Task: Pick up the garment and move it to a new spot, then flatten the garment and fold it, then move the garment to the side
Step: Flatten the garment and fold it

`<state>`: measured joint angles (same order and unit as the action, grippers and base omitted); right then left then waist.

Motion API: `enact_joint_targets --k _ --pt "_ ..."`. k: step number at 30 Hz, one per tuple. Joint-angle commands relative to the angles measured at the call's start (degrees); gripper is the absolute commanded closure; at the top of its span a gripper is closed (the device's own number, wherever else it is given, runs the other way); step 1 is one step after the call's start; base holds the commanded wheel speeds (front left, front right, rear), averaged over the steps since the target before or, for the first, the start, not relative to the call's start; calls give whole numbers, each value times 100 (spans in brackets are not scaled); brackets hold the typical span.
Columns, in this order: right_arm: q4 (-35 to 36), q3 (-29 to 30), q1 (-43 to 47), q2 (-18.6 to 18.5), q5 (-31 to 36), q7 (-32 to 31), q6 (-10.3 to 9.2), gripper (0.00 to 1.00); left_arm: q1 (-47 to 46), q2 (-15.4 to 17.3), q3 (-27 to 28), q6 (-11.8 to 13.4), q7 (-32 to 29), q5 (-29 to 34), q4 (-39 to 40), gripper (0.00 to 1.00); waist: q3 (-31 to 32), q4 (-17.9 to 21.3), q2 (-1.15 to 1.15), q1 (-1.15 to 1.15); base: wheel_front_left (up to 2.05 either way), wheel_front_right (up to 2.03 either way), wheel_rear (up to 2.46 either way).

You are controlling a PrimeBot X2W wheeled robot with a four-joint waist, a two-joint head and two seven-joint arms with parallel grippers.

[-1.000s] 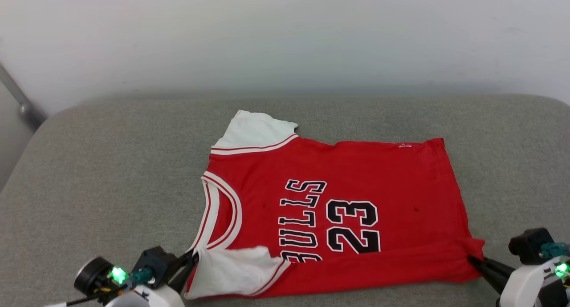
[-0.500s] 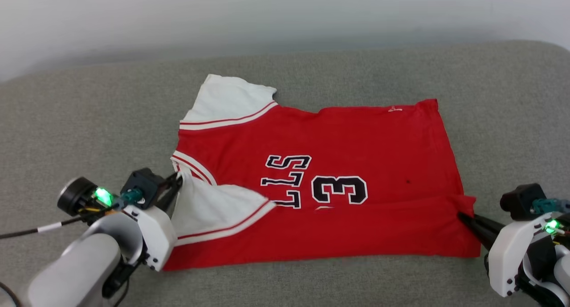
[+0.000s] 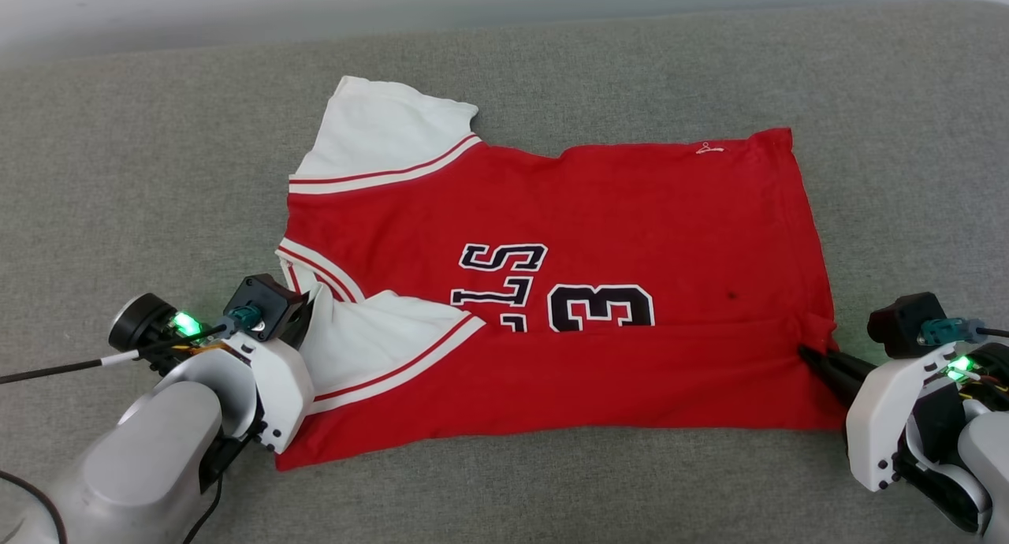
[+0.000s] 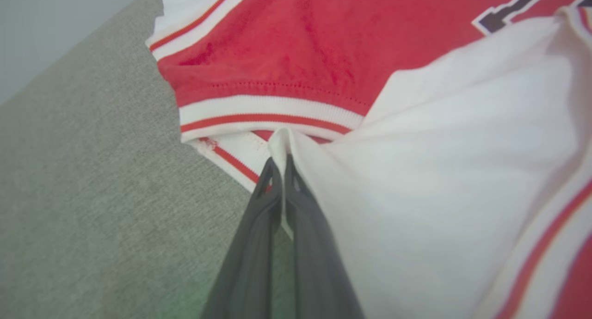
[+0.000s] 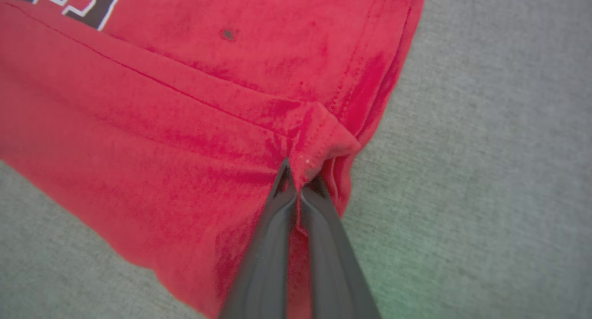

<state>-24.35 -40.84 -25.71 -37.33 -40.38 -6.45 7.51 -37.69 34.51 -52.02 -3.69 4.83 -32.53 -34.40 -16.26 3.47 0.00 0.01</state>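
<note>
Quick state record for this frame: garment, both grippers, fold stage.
garment: red, front up, on grey cushion
left gripper: shut on white near-sleeve fabric beside the collar trim
right gripper: shut on red hem corner
fold stage: near edge drawn over the front, partly covering letters and number
far sleeve: lying flat, spread out

The left pincer point(image 4: 280, 164), fingers pressed together, pinches a fold of white sleeve point(image 4: 439, 171). Just past its tips runs striped trim point(image 4: 259, 118) on the red shirt point(image 4: 300, 46). Grey cushion point(image 4: 92, 194) lies to the left, under the shirt's edge.
</note>
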Motion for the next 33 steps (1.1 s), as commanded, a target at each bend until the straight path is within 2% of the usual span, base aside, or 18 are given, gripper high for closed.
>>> enact_joint_targets --k 1,3,4,5,6,12,16,20,24,25,30,33 --pt "-111 -124 45 102 -20 -20 -4 100 13 -55 -65 -28 13 1 -173 100 17 -9 0 -1 0 0 0" --pt "-158 -175 58 107 -45 23 -4 100 9 -149 -100 -91 55 -49 -396 100 88 -30 0 -1 0 0 0" --pt "-160 -188 76 98 -39 61 -3 65 20 -200 -109 -119 80 -61 -484 87 143 -40 0 -1 0 0 0" --pt "-163 -183 103 83 -38 112 -3 22 23 -236 -115 -138 102 -83 -562 47 207 -57 0 -1 0 0 0" --pt "-161 -158 134 69 -31 177 -3 0 13 -240 -115 -141 146 -71 -626 0 279 -74 0 -1 0 0 0" --pt "-70 -12 320 -19 81 416 -4 0 -194 -150 13 -173 348 -198 -706 0 729 -206 0 -1 0 0 0" --pt "23 100 498 -35 180 472 -4 0 -339 -13 13 -265 -43 -370 -488 0 981 -306 0 -1 0 0 0" --pt "101 219 618 21 278 433 -4 0 -528 149 -102 -327 -1052 -646 -49 0 1136 -371 0 -1 0 0 0" --pt "184 299 651 85 380 366 -4 0 -712 331 -296 -363 -2587 -1255 518 0 1173 -396 0 -1 0 0 0" --pt "184 299 651 85 380 366 -4 0 -712 331 -296 -363 -2587 -1255 518 0 1173 -396 0 -1 0 0 0" --pt "258 359 620 184 505 291 -4 0 -911 570 -629 -367 -4180 -1885 1220 0 1130 -372 0 -1 0 0 0" --pt "279 355 572 258 560 258 -4 0 -1014 638 -736 -365 -4919 -2233 1451 0 1082 -329 0 -1 0 0 0"
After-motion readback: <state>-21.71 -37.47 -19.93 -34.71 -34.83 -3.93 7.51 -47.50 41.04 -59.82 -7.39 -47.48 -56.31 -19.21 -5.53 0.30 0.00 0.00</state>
